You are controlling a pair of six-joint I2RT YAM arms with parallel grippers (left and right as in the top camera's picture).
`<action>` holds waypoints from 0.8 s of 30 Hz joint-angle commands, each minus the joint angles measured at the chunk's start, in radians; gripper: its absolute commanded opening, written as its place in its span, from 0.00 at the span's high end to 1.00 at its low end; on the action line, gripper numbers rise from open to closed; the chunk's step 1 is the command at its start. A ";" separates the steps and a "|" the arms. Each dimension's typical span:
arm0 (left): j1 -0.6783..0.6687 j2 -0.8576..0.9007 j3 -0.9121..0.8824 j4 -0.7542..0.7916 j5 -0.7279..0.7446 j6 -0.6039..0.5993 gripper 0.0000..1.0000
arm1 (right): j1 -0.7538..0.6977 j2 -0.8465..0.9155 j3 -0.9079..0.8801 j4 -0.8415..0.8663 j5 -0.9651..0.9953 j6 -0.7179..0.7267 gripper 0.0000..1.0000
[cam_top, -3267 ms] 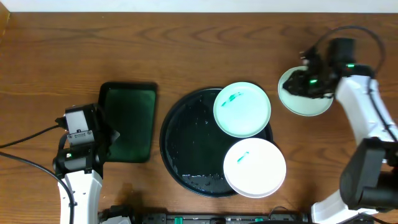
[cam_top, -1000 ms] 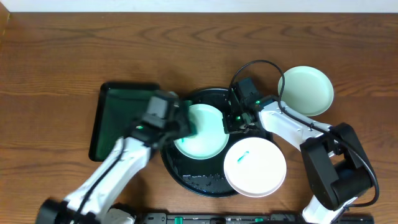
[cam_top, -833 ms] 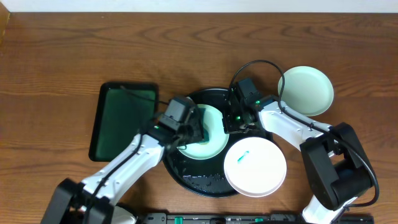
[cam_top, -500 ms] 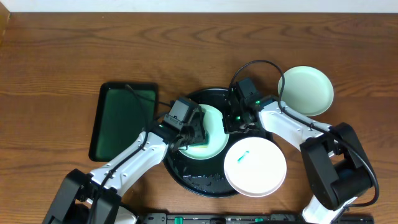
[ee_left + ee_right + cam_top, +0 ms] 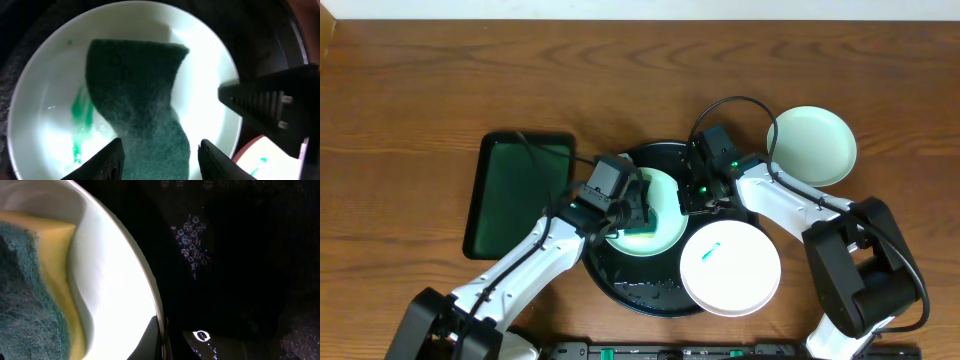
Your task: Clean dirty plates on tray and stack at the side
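A pale mint-green plate (image 5: pixel 665 222) lies on the round black tray (image 5: pixel 620 275). My left gripper (image 5: pixel 635 215) is closing on a dark green sponge (image 5: pixel 135 100) that lies on this plate (image 5: pixel 210 75), beside a teal smear (image 5: pixel 79 112). My right gripper (image 5: pixel 695 195) is shut on the plate's right rim (image 5: pixel 115 290), one finger inside and one outside. A white plate (image 5: pixel 735 270) with a teal smear sits on the tray's front right. A second mint plate (image 5: pixel 812 147) rests on the table at the right.
A rectangular dark green tray (image 5: pixel 515 195) lies left of the black tray. The black tray's surface (image 5: pixel 240 255) is wet with soap bubbles. The right arm's cable arcs over the table near the mint plate at the right.
My left arm has swung from the green tray onto the mint plate with the sponge and is about to grip the sponge again. My right gripper left the side plate earlier and now holds the rim still.
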 commanded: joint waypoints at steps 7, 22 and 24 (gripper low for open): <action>-0.036 0.098 0.016 0.026 -0.034 0.003 0.58 | 0.000 0.036 -0.006 -0.008 0.000 -0.030 0.98; -0.040 0.117 0.016 -0.102 -0.371 0.003 0.93 | 0.000 0.036 -0.006 -0.010 0.001 -0.030 0.99; -0.031 0.117 0.016 -0.149 -0.449 0.003 0.93 | 0.000 0.036 -0.006 -0.013 0.009 -0.030 0.99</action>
